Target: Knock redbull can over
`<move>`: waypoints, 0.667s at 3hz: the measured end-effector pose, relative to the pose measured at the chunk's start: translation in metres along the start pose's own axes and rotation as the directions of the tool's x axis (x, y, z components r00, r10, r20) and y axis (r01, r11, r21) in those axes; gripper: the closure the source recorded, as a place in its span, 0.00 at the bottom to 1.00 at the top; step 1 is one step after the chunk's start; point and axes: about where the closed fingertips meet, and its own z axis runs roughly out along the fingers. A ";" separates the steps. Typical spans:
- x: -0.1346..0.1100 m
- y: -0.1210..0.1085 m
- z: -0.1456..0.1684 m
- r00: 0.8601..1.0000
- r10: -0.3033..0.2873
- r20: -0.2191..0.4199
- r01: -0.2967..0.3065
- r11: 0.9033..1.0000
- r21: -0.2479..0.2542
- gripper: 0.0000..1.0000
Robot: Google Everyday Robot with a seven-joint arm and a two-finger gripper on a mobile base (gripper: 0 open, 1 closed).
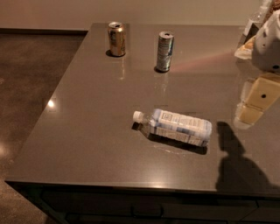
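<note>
Single high, near view down across the table toward its far side, jaws at the view's right edge.

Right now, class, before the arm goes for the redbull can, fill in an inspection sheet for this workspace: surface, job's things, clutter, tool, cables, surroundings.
Surface: dark, glossy table top with light reflections and the arm's shadow at the near right.
Job's things: redbull can stands upright at the far side, not knocked over, nothing touching it.
Clutter: gold can upright, to the left of the redbull can; clear plastic bottle on its side mid-table, white cap pointing left.
Tool: tool hangs over the table's right edge, well apart from the redbull can.
Cables: nothing seen.
Surroundings: brown floor to the left, pale wall behind.
</note>
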 end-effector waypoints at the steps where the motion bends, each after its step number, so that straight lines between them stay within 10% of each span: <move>1: -0.017 -0.020 0.010 0.998 0.038 0.054 -0.038 0.999 -0.002 0.00; 2: -0.035 -0.051 0.023 0.986 0.110 0.122 -0.112 0.994 0.013 0.00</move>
